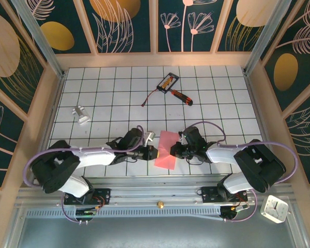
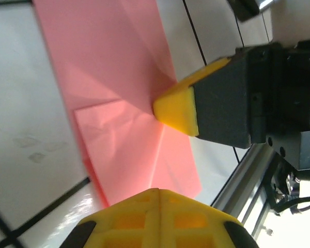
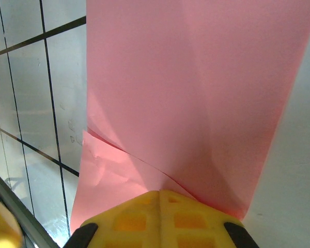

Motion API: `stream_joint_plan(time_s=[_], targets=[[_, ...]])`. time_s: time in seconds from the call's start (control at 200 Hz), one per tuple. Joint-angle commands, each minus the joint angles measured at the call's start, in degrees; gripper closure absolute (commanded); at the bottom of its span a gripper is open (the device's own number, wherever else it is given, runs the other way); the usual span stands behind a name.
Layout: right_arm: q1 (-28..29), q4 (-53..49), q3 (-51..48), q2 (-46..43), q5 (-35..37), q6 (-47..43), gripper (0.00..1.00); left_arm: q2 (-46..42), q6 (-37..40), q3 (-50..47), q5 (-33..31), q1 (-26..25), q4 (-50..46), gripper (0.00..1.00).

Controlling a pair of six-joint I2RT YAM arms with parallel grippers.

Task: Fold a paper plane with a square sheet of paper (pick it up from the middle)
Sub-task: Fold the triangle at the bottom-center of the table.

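Observation:
The pink sheet of paper (image 1: pixel 168 147) lies folded into a narrow band near the table's front edge, between both grippers. My left gripper (image 1: pixel 154 152) is shut at its left edge. In the left wrist view a crease in the paper (image 2: pixel 113 67) runs straight into the closed yellow tip of the left gripper (image 2: pixel 160 191). My right gripper (image 1: pixel 174 150) is shut at the right edge, and the paper puckers toward the right gripper's tip (image 2: pixel 157 107). In the right wrist view a folded flap of the paper (image 3: pixel 196 93) runs into the closed right gripper (image 3: pixel 160 192). A paper plane is out of view.
A red-handled screwdriver (image 1: pixel 180 94) and a black-and-orange card (image 1: pixel 168 81) lie at the back middle. A small silver-white object (image 1: pixel 81 114) sits at the left. A metal rail (image 1: pixel 160 196) runs along the front edge, and wooden walls close the sides and back.

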Motion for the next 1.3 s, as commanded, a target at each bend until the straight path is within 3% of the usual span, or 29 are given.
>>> stream_joint_plan(time_s=[0.0, 0.656, 1.296], targets=[[-0.96, -6.13, -1.25, 1.19, 2.86, -1.59, 1.00, 4.03, -3.93, 2.99, 2.76, -1.34, 4.81, 1.00], [-1.29, -6.00, -1.93, 0.73, 2.90, -1.63, 1.00, 14.41, -3.91, 7.78, 5.19, -3.51, 6.29, 1.00], [-1.39, -8.01, -1.69, 1.47, 3.83, -2.20, 1.00, 14.75, 3.87, 5.83, 1.53, -3.77, -6.52, 1.00]])
